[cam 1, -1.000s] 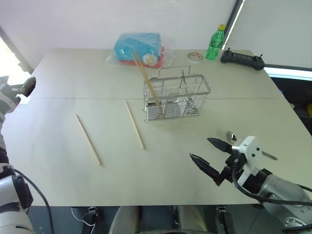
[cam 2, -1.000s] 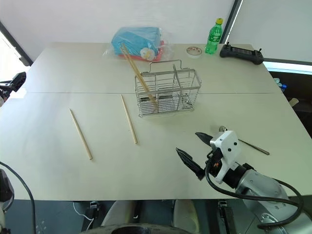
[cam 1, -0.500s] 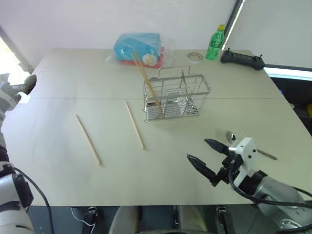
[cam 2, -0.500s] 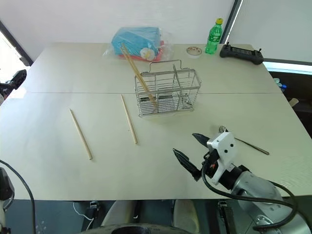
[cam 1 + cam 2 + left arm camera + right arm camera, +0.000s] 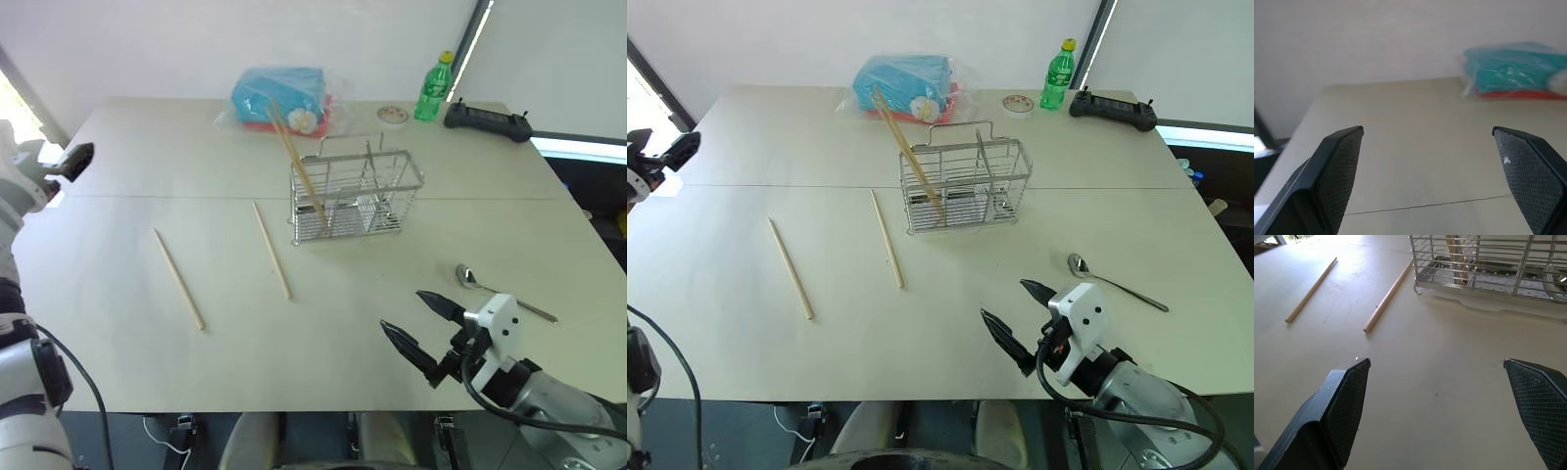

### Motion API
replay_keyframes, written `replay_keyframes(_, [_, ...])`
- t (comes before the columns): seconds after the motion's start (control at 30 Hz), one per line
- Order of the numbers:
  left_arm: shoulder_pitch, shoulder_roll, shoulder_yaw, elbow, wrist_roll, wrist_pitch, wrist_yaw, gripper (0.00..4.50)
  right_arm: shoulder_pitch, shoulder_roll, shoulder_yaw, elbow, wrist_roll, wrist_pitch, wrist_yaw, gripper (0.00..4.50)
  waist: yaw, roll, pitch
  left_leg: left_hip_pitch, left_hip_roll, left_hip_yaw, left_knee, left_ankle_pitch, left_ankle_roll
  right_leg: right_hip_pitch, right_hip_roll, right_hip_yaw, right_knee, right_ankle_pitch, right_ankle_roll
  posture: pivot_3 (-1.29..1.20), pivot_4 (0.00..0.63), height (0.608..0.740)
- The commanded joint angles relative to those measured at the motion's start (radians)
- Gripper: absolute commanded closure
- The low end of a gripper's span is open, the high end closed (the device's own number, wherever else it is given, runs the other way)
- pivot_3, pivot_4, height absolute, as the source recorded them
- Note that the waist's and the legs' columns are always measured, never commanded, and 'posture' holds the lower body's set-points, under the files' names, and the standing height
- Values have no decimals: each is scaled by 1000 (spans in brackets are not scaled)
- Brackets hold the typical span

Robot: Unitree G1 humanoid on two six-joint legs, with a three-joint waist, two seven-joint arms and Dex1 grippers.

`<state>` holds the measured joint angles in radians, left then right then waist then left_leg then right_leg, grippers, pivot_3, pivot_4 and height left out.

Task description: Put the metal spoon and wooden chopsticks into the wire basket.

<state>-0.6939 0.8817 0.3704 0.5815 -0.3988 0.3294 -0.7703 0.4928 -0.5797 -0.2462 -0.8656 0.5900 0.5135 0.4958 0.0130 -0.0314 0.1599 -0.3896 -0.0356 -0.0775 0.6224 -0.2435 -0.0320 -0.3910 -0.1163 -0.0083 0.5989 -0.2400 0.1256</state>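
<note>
Wire basket [image 5: 357, 194] sits upright near desk [image 5: 118, 333] center, slightly toward 12 o'clock. Two wooden chopsticks [image 5: 296, 166] already stand in its 9 o'clock end compartment, leaning toward 11 o'clock, tips sticking out above the rim. Two more chopsticks lie flat on the desk: one [image 5: 271, 249] just off the basket's 8 o'clock corner, not touching it; the other [image 5: 178, 278] further toward 9 o'clock, well apart from the first, roughly parallel to it.

Metal spoon [image 5: 504, 291] lies flat on the desk at about 4 o'clock from the basket, bowl toward the basket, handle pointing toward 4 o'clock.

Right claw [image 5: 423, 326] hovers over the near desk edge, at 8 o'clock from the spoon and near it, no contact. Fingers spread wide, nothing between them. In the right wrist view the nearer loose chopstick and the basket's base are ahead of it.

Left claw [image 5: 1427, 132] is up at the desk's 9 o'clock edge, wide open, empty, aimed across the far desk corner toward a blue plastic-wrapped packet [image 5: 279, 96].

At the 12–1 o'clock desk edge: green bottle [image 5: 432, 86], small round tin [image 5: 393, 115], black controller [image 5: 487, 120].
</note>
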Motion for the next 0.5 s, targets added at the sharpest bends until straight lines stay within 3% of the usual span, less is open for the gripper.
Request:
replay_keyframes(0.03, [59,26,-50,-262,-115,187,-156,48,11,-53,-154,-5,25,-17,52,0,-2,0,0,0,0,0,1,0,0,0,0,0,-1,-1,-2,0,150,720])
replay_keyframes(0.3, [208,166,-122,-691,-327,454,-455,48,34,-247,-524,207,35,-5,278,0,-4,3,2,0,5,-1,2,0,0,0,1,1,-1,-1,-4,0,150,720])
replay_keyframes(0.5, [226,198,-153,-816,-381,498,-524,48,25,-309,-606,360,-18,-38,394,0,0,8,4,0,8,3,2,0,0,1,4,1,-2,-1,-5,0,150,720])
